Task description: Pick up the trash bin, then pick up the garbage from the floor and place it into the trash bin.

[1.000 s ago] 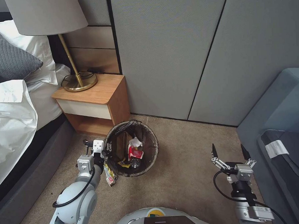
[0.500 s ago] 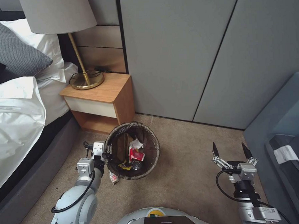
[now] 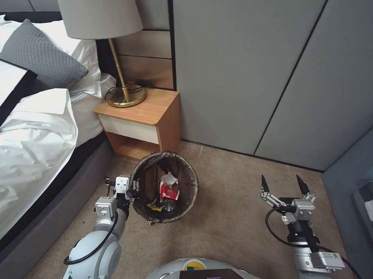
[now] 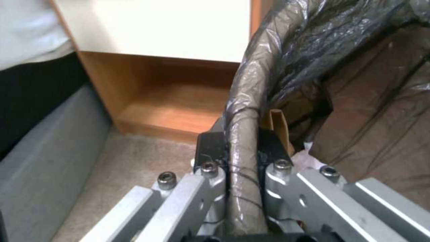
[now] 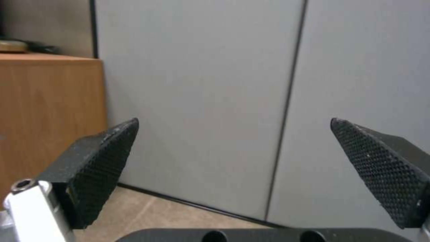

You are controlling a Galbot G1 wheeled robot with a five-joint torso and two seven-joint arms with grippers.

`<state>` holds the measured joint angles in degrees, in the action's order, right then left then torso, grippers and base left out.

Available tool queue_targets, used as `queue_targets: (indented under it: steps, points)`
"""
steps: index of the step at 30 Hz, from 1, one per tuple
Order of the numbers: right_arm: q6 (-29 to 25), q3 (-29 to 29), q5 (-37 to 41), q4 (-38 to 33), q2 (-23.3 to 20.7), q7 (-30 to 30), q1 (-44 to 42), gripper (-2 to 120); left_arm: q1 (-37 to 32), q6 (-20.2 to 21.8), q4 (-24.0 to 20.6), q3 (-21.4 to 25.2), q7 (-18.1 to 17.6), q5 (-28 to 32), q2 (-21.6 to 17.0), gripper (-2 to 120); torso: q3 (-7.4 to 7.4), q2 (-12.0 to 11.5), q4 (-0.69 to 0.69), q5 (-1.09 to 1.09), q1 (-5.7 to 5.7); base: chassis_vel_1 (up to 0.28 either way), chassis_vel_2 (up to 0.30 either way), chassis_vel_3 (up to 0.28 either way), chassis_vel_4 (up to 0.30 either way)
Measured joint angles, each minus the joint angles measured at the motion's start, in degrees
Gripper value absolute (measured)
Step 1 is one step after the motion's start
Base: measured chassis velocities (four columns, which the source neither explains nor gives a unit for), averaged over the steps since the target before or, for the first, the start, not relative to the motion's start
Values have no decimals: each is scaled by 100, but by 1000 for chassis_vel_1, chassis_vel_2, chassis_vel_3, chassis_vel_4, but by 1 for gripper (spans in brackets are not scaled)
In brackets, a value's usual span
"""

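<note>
The trash bin (image 3: 189,172) is a round bucket lined with a crinkled dark bag, held just off the carpet in front of me. My left gripper (image 3: 133,191) is shut on its near-left rim; in the left wrist view the two fingers of the left gripper (image 4: 242,144) pinch the bag-covered rim of the trash bin (image 4: 268,77). Garbage lies inside: a red-and-white packet (image 3: 169,193), a white tissue (image 3: 169,178), a tan paper bag (image 3: 153,183) and a yellow wrapper (image 3: 155,205). My right gripper (image 3: 282,183) hangs open over bare carpet to the right, nothing between its fingers (image 5: 100,161).
A wooden nightstand (image 3: 147,116) with a brass lamp (image 3: 126,97) stands just behind the bin. The bed (image 3: 32,135) runs along the left. Grey wall panels (image 3: 249,69) close the back. A blue-grey sofa (image 3: 363,167) sits at the right. Open carpet (image 3: 232,212) lies between the grippers.
The whole picture has shifted right, so the camera has turned. The bin stays in my left gripper. The wrapper on the carpet beside the bin has passed almost out of sight.
</note>
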<state>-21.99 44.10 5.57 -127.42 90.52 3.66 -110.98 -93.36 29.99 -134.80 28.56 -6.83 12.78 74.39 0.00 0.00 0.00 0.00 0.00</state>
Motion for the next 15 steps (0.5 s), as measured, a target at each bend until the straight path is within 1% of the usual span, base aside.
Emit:
queue_targets:
  steps: [3,9,15]
  points:
    - [85,-51,-16,17,-9,16,109,100,-1,49,-81,25,-16,0,10,5,0,0,0,0,0,53,62,61,62]
    - [75,-105,-68,42,27,24,94,100,-11,117,-156,75,-79,36,28,5,0,0,0,0,0,50,53,57,59]
    - [28,-288,-176,72,44,-66,44,100,-27,161,-181,62,-95,60,58,5,0,0,0,0,0,56,60,62,61]
